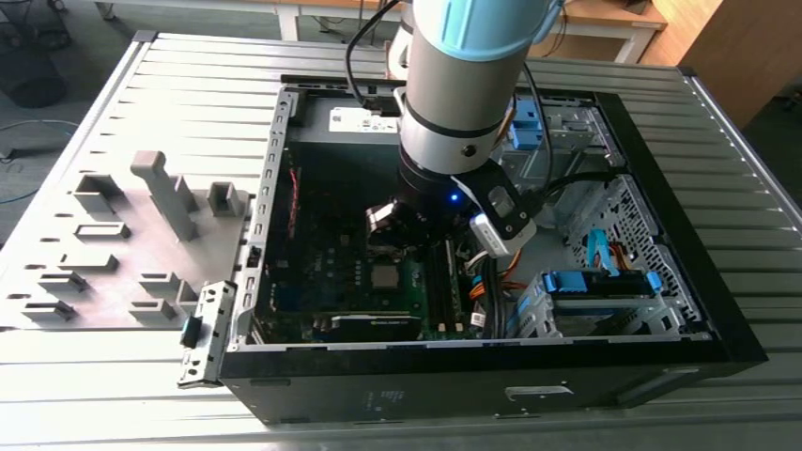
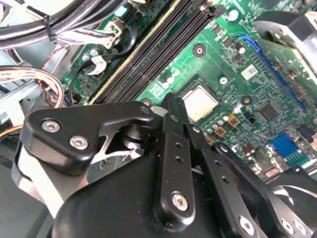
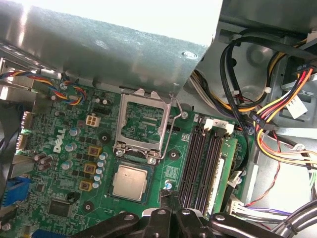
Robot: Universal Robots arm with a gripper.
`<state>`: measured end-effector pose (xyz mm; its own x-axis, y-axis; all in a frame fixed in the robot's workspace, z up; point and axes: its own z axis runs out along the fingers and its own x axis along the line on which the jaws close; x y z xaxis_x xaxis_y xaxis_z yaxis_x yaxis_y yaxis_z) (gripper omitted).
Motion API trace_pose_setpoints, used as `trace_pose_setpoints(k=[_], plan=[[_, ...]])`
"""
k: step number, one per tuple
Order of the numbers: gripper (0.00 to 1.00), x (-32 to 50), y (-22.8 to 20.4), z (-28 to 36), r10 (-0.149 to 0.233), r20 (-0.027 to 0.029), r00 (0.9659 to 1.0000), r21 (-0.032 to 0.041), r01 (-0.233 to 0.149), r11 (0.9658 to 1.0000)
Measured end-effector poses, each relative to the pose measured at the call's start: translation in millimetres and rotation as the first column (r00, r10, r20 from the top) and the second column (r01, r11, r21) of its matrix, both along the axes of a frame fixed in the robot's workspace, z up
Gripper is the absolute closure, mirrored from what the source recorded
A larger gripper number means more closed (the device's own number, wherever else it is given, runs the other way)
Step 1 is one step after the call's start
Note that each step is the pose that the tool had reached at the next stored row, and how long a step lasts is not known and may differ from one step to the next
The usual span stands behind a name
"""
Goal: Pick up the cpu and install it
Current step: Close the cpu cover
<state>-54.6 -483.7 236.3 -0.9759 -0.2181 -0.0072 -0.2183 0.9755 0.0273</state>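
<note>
The cpu (image 3: 130,182) lies flat, seated on the motherboard (image 3: 173,171), just beyond the tips of the fingers (image 3: 167,210), which are pressed together and hold nothing. Beside it a hinged metal frame (image 3: 143,121) stands flipped open. The arm (image 1: 461,94) reaches steeply down into the open computer case (image 1: 677,282) on the tabletop (image 1: 126,395).

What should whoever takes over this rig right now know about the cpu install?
Tool: shut, holding nothing, hovering over the motherboard close beside the cpu, inside the computer case.
Cpu: lying flat in its socket, metal top up.
Done: the cpu is out of the tool and in the socket.
Left: the socket's hinged plate stands open, not down over the cpu. Whether the cpu is fully seated cannot be told.
</note>
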Motion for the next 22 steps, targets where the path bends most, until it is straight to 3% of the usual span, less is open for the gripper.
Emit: trace_pose_setpoints(k=[22], plan=[[0.89, 0.0, 0.0, 1.2, 0.012, 0.0001, 0.9999, -0.0002, -0.012, 0.9999]])
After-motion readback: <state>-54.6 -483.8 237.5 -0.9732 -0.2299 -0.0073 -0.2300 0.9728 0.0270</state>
